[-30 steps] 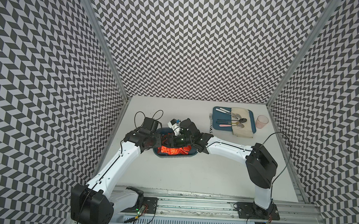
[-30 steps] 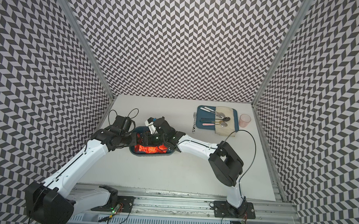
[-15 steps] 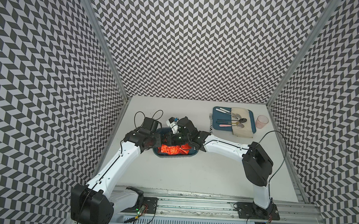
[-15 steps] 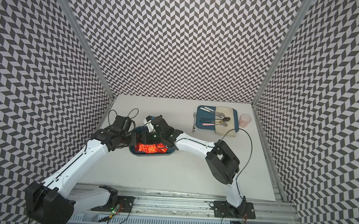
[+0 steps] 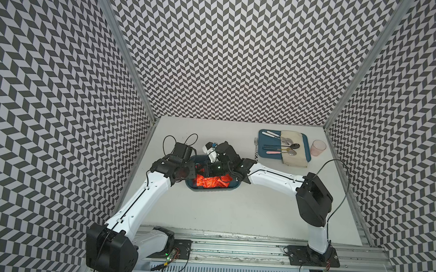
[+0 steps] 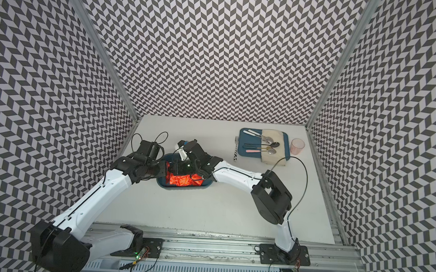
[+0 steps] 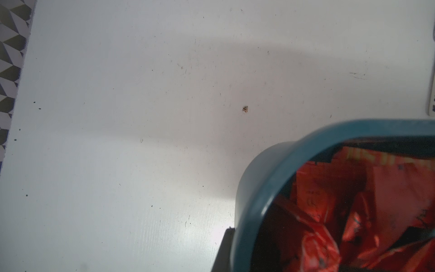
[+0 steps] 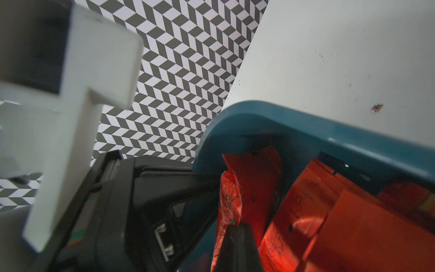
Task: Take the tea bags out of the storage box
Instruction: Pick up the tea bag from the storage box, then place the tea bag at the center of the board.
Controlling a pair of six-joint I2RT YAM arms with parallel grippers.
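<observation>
- Right wrist view: the right pincer [image 8: 237,235] is closed on one bag [image 8: 229,200]. The bag stands on end, its long axis rising away from the tips, close to the end wall of the box [image 8: 282,122].
- The left pincer [image 5: 193,169] looks clamped on that same end of the box, steadying it.
- The other tea bags [image 5: 210,183] lie heaped inside the box; none lies on the worktop [image 5: 233,214].
- Likely next: lift along the bag's axis to clear the rim, then move away from the left arm.
</observation>
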